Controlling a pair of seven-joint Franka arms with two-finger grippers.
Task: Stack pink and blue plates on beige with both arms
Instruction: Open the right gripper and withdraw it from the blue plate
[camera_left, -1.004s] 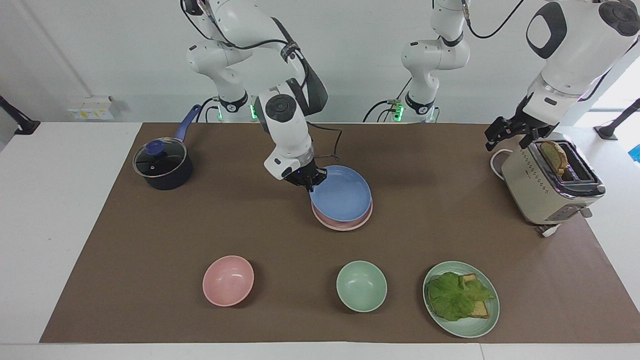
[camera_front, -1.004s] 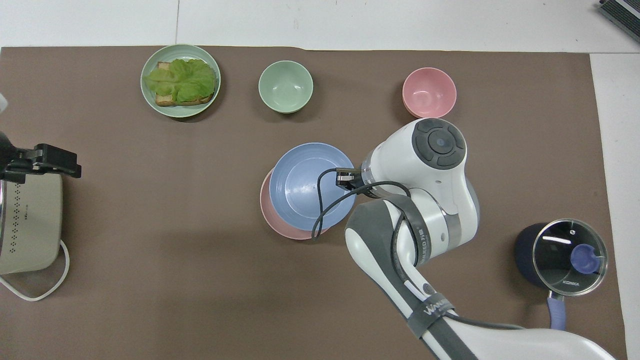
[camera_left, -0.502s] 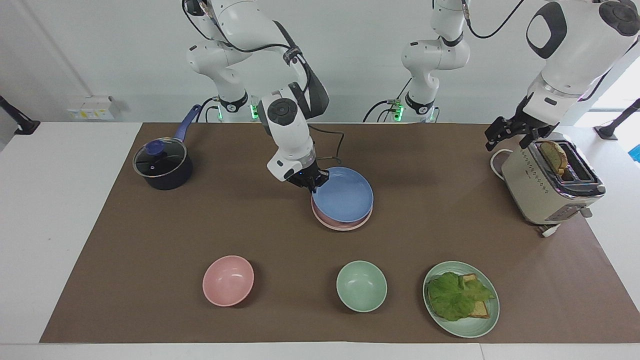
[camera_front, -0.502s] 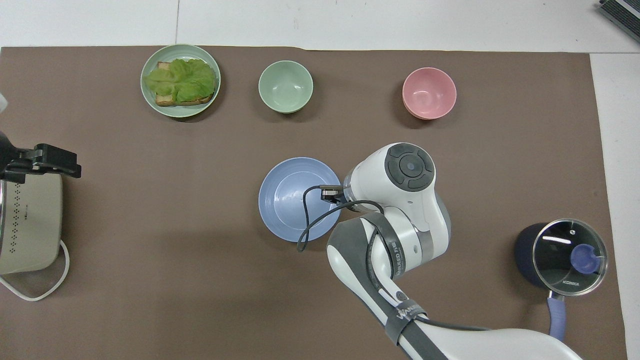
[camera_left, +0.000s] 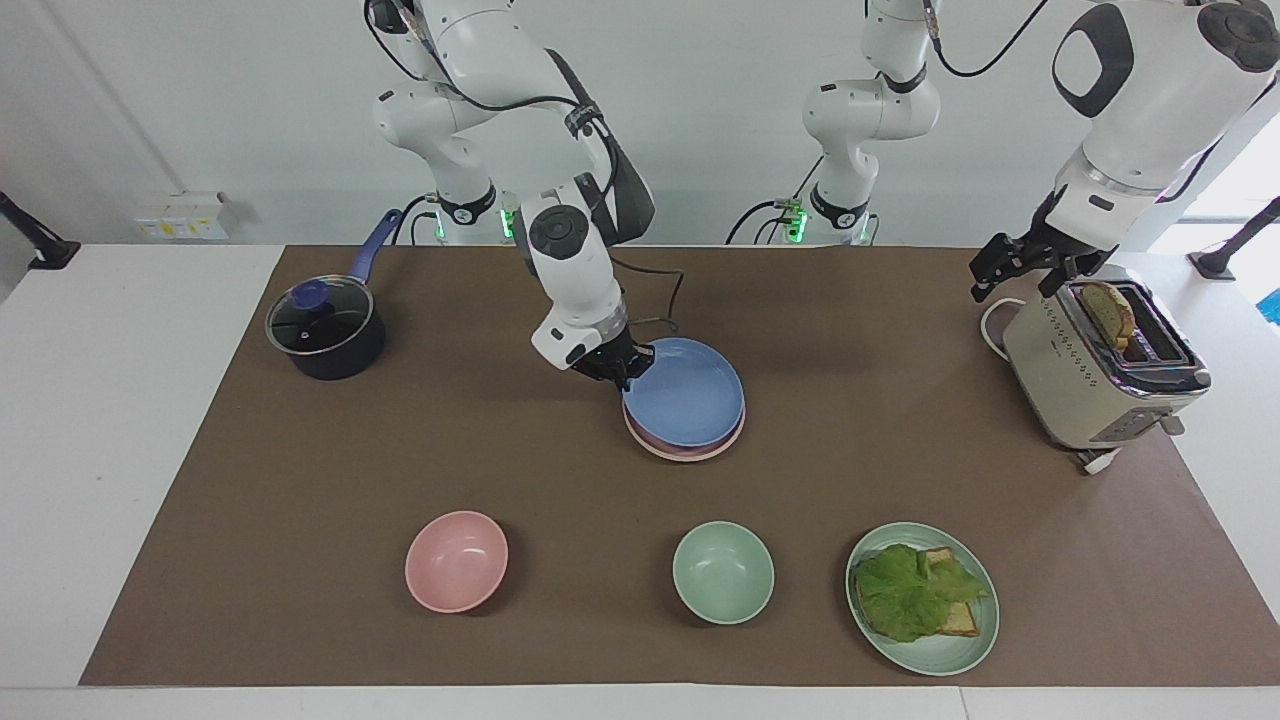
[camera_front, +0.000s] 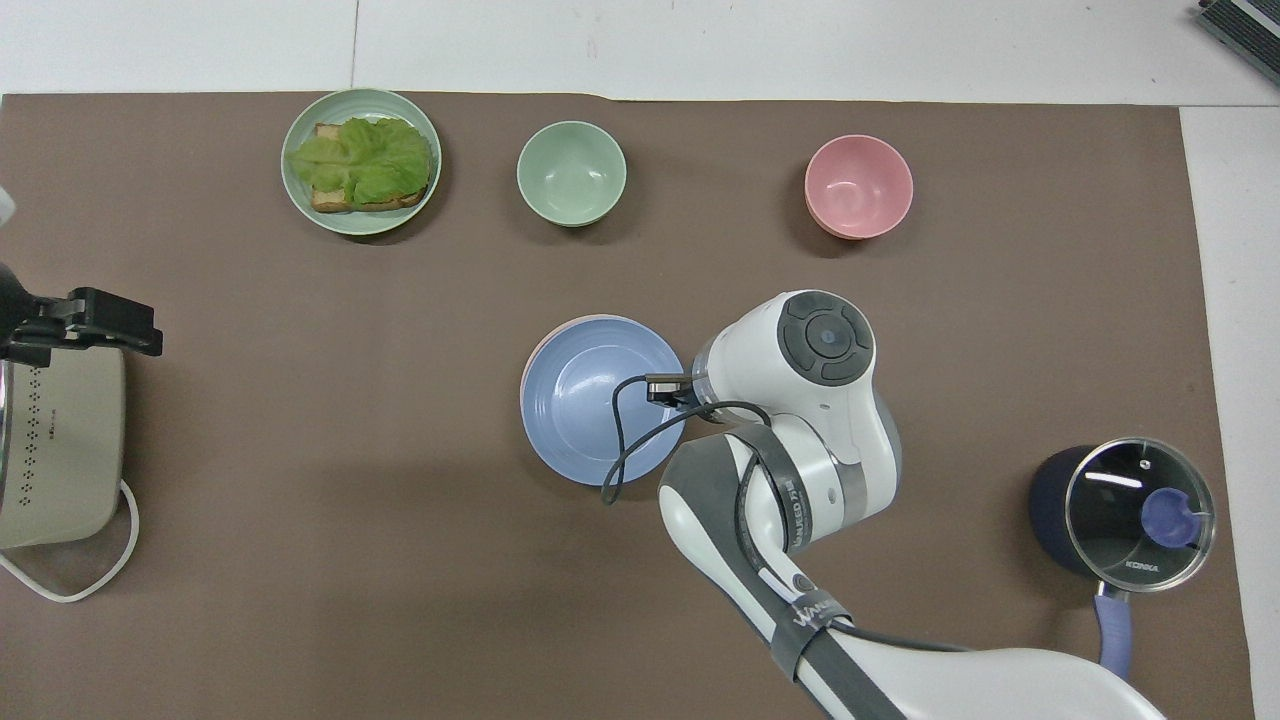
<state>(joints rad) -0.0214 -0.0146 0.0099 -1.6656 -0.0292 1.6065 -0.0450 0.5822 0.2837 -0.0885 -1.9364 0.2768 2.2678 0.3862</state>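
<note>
The blue plate sits almost squarely over the pink plate, low enough that I cannot tell whether they touch. Only a thin pink rim shows around it. My right gripper is shut on the blue plate's rim at the side toward the right arm's end of the table. In the overhead view the wrist covers most of that gripper. The beige plate is hidden; I cannot tell whether it lies under the pink one. My left gripper waits open above the toaster.
A dark pot with a glass lid stands toward the right arm's end. Farther from the robots stand a pink bowl, a green bowl and a green plate with lettuce and toast. A beige toaster holds bread.
The right gripper brought the blue plate back toward the robots and lowered it until it covers the pink plate almost fully. The left arm has not moved.
</note>
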